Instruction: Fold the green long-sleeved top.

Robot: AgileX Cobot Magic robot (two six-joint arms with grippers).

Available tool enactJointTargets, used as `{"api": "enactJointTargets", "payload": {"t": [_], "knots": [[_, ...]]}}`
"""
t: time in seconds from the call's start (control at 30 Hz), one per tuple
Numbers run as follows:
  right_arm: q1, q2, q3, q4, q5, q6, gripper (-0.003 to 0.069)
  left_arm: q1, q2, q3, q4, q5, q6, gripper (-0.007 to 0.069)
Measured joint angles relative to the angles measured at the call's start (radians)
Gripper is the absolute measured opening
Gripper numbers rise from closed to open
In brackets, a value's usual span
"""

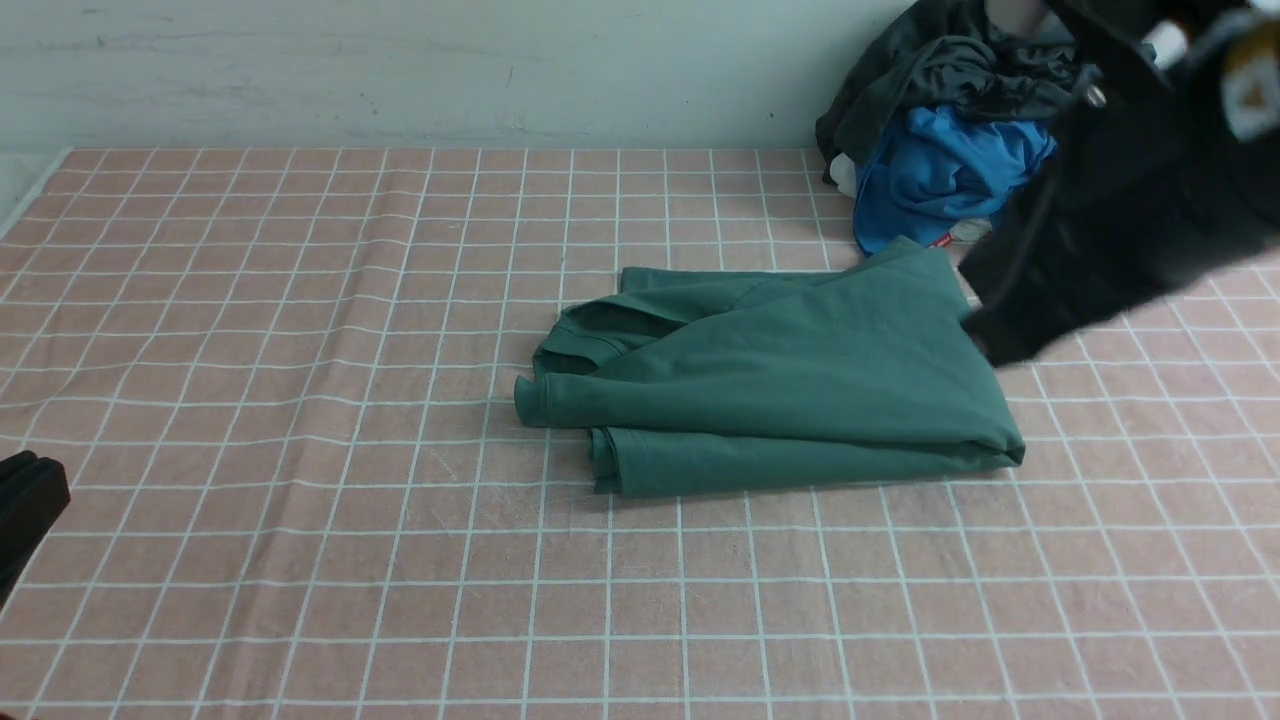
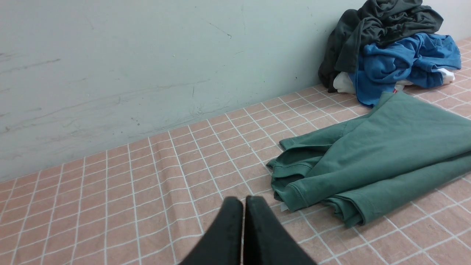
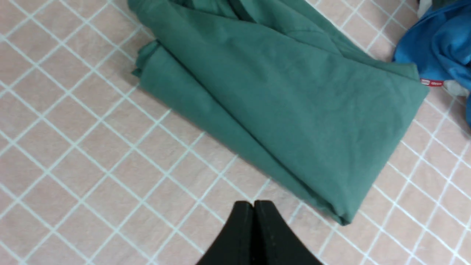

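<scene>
The desk (image 1: 300,600) had that grid-patterned cover, and the green long-sleeved top (image 1: 800,370) lay folded on it, just in front of the heaped dark clothes (image 1: 960,70) and blue garment (image 1: 930,180). Looked mostly done to me, though the layers were uneven, sleeves maybe, hard to tell. Left hand (image 2: 239,200) and right hand (image 3: 254,204) were both closed on nothing. If either went back to tidy, I figured a pinch on just the upper layer would drag the fold open, and pushing it backwards could snag the blue one.
</scene>
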Motion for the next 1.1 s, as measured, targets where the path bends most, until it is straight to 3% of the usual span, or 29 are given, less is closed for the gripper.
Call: {"api": "enactJointTargets", "payload": {"t": [0.07, 0.1, 0.37, 0.53, 0.67, 0.87, 0.97, 1.1], "knots": [[0.0, -0.1, 0.127, 0.021, -0.112, 0.001, -0.0013, 0.0, 0.0, 0.0, 0.0, 0.0, 0.0, -0.0003], [0.0, -0.236, 0.292, 0.033, -0.253, 0.003, -0.0013, 0.0, 0.0, 0.0, 0.0, 0.0, 0.0, -0.0003], [0.0, -0.656, 0.926, 0.035, -1.044, 0.007, -0.0013, 0.0, -0.002, 0.001, 0.0, 0.0, 0.0, -0.0003], [0.0, -0.796, 1.19, 0.035, -1.25, 0.037, -0.0013, 0.0, -0.002, 0.001, -0.001, 0.0, 0.0, -0.0003], [0.0, -0.844, 1.273, 0.035, -1.232, 0.045, -0.0013, 0.0, -0.002, 0.001, -0.002, -0.001, 0.0, -0.0003], [-0.001, -0.873, 1.275, 0.086, -1.01, 0.051, -0.0013, 0.0, -0.002, 0.001, -0.003, -0.002, 0.0, -0.0003], [-0.074, -0.997, 1.275, 0.134, -0.861, 0.051, -0.0013, 0.0, -0.003, 0.001, -0.003, -0.003, 0.0, -0.0003], [-0.261, -1.172, 1.275, 0.146, -0.755, 0.051, -0.0013, 0.0, -0.003, 0.001, -0.003, -0.005, 0.0, -0.0003]]}}
